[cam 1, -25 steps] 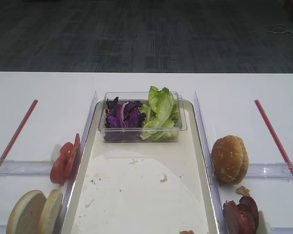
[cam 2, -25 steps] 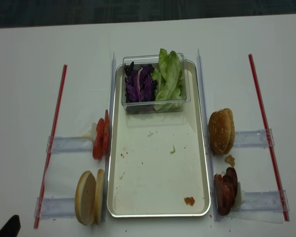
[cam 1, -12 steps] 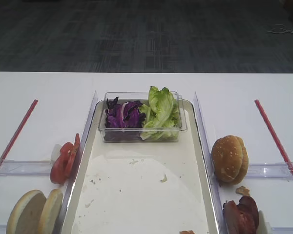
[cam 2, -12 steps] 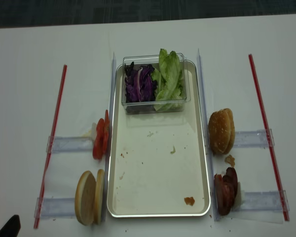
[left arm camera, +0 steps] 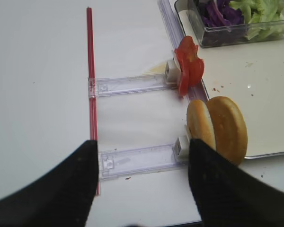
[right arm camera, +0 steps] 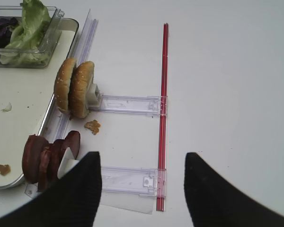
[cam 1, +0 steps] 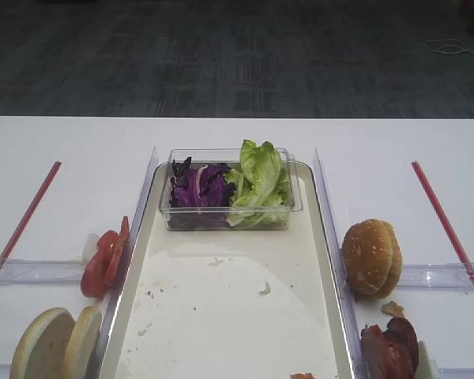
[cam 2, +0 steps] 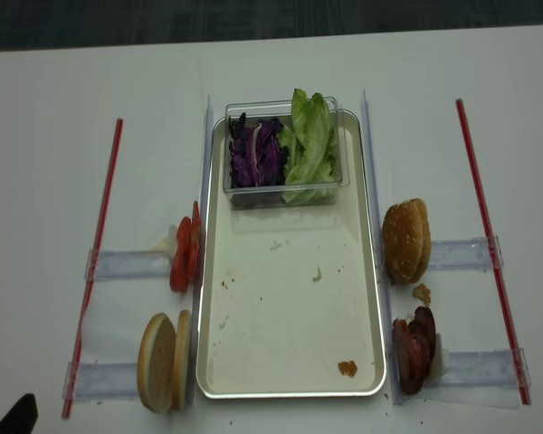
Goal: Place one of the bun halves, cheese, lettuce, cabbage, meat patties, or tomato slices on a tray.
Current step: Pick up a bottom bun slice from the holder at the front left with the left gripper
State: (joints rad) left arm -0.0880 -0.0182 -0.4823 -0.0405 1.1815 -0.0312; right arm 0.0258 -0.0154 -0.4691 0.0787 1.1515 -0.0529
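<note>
- While both arms hang back at the near table edge, the left gripper [left arm camera: 139, 184] has its jaws spread wide, nothing between them.
- Right gripper [right arm camera: 142, 189] looks the same, wide apart and holding nothing.
- Bun halves [cam 2: 163, 362] stand on edge just left of the tray [cam 2: 290, 334], tomato slices [cam 2: 185, 259] beyond them.
- Lettuce [cam 2: 310, 145] and cabbage [cam 2: 256, 152] share the clear box [cam 2: 281, 194] at the tray's far end.
- Meat patties [cam 2: 414, 349] sit right of the tray.

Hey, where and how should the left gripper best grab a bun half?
Probably the outer bun half, pinched across its thin rim from above: both discs stand on edge against a clear holder, flat faces sideways. The left gripper is open.
</note>
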